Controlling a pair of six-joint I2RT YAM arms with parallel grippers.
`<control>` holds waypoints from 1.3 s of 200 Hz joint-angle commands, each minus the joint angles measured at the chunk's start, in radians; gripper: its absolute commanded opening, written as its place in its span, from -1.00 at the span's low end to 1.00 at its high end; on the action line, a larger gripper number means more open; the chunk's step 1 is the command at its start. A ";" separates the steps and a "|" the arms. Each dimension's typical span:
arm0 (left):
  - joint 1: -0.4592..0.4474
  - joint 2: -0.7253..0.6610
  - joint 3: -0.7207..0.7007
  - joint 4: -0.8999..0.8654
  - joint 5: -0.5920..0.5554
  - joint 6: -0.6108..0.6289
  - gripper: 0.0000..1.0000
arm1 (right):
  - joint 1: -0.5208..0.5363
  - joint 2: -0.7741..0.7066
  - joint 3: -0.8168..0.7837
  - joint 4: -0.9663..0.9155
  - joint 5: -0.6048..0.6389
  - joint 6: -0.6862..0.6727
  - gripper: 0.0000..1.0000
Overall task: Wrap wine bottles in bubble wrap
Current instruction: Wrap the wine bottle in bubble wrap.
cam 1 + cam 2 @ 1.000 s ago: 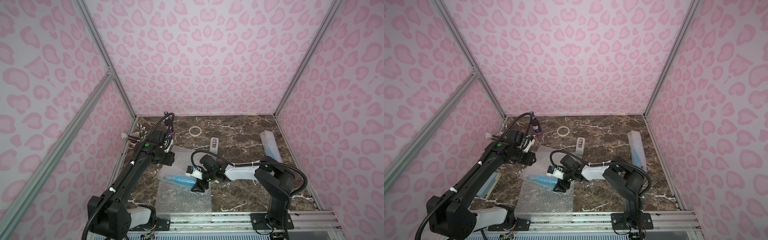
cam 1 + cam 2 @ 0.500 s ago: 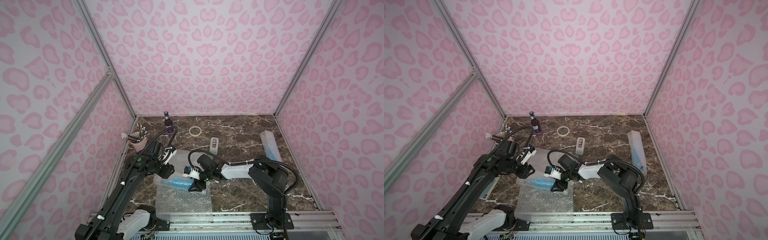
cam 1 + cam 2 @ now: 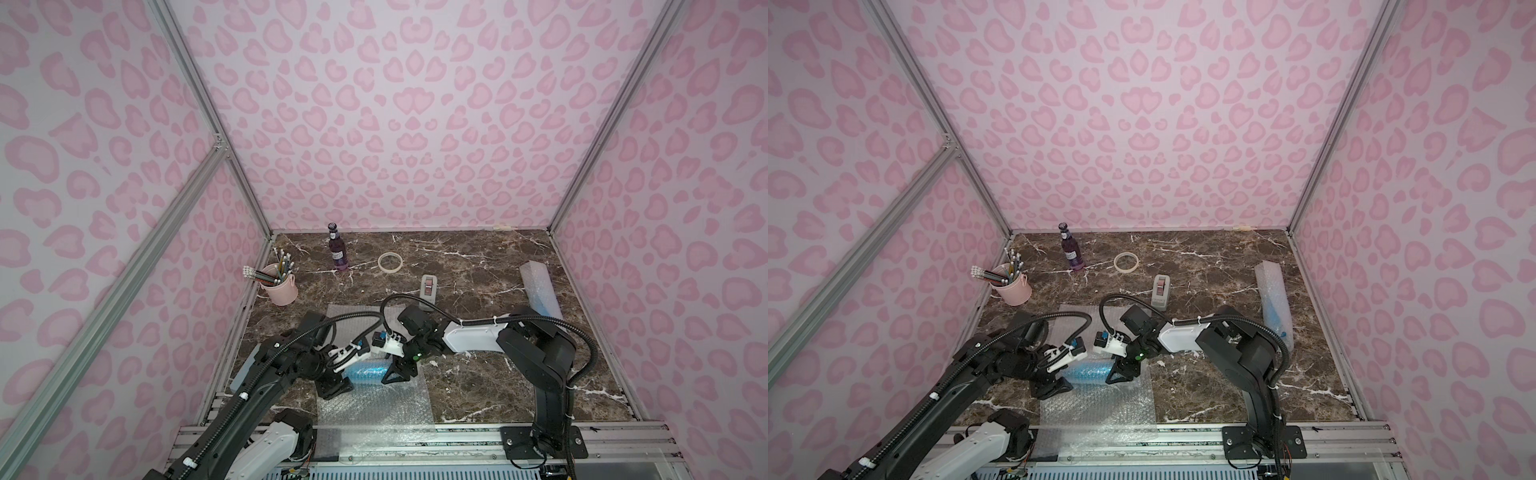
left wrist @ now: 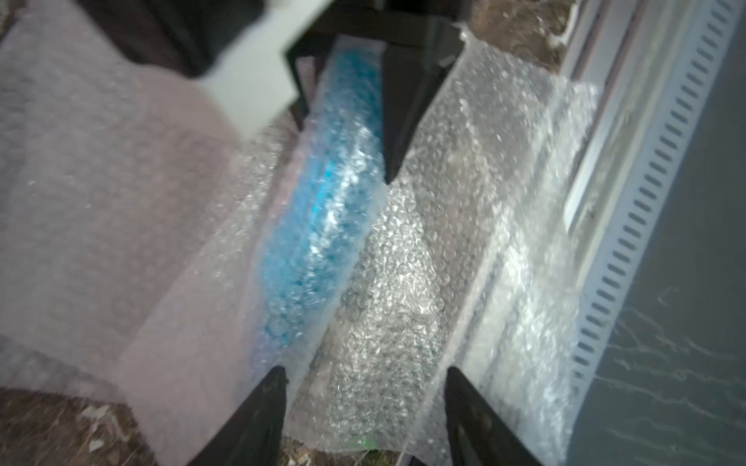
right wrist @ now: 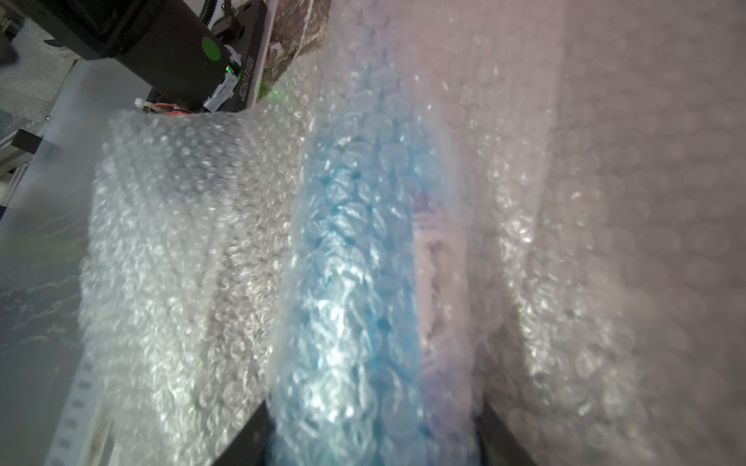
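A blue wine bottle lies on its side, partly rolled in a bubble wrap sheet near the front edge. My right gripper straddles the covered bottle, its fingers pressed on both sides. My left gripper stands open at the bottle's other end, over flat wrap. A purple bottle stands upright at the back. A wrapped blue bottle lies at the right.
A pink cup of pencils stands by the left wall. A pale tape roll and a grey tape dispenser lie behind the arms. The metal rail runs along the front edge, and part of the wrap overhangs it.
My left gripper has come forward from behind the bottle to its left end and opened wider. The right gripper's jaws have narrowed onto the covered bottle. The purple bottle now shows clear of the left arm.
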 commanded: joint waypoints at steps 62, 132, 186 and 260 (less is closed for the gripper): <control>-0.185 0.085 -0.124 0.377 -0.176 0.140 0.38 | -0.020 0.025 0.021 -0.081 -0.103 -0.005 0.00; -0.284 0.312 -0.103 0.530 -0.272 0.200 0.37 | -0.041 0.054 0.045 -0.144 -0.165 -0.032 0.02; -0.297 0.440 -0.080 0.553 -0.252 0.204 0.22 | -0.057 0.072 0.051 -0.153 -0.186 -0.019 0.06; -0.280 0.506 -0.049 0.500 -0.225 0.194 -0.01 | -0.078 -0.010 -0.004 -0.084 -0.134 0.030 0.63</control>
